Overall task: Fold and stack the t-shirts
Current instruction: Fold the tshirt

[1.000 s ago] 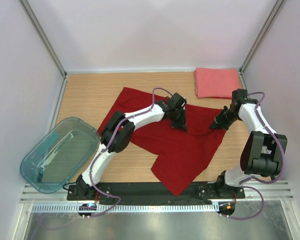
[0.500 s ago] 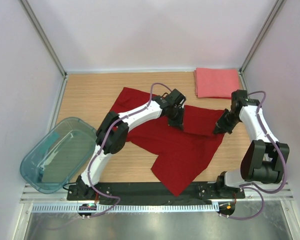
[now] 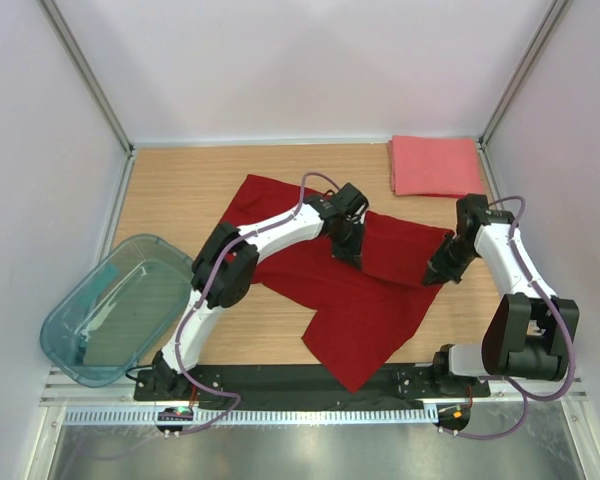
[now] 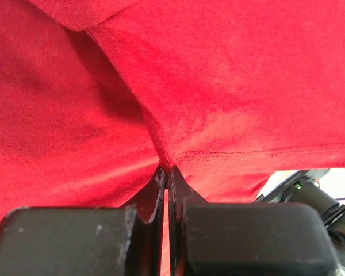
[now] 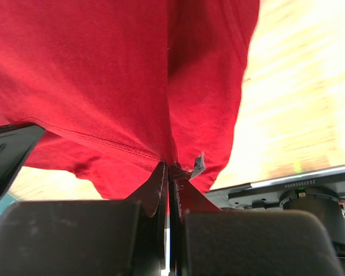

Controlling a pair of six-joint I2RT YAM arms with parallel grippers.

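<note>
The dark red t-shirt (image 3: 365, 300) lies spread and partly folded across the middle of the table. My left gripper (image 3: 351, 252) is shut on a pinch of its cloth near the upper middle; the left wrist view shows the hem (image 4: 259, 154) drawn into the closed jaws. My right gripper (image 3: 432, 276) is shut on the shirt's right edge; the right wrist view shows red cloth (image 5: 103, 86) and a small grey tag (image 5: 196, 165) at the jaws. The salmon-pink t-shirt (image 3: 435, 165) lies folded to a rectangle at the back right corner.
A translucent teal plastic bin (image 3: 115, 310) stands at the table's left front edge. White walls enclose the wooden table (image 3: 180, 195) on three sides. A black base rail (image 3: 300, 380) runs along the near edge.
My right gripper has moved toward the near edge, carrying the shirt's right edge with it. My left gripper has shifted slightly left and toward the near edge with its pinch of cloth.
</note>
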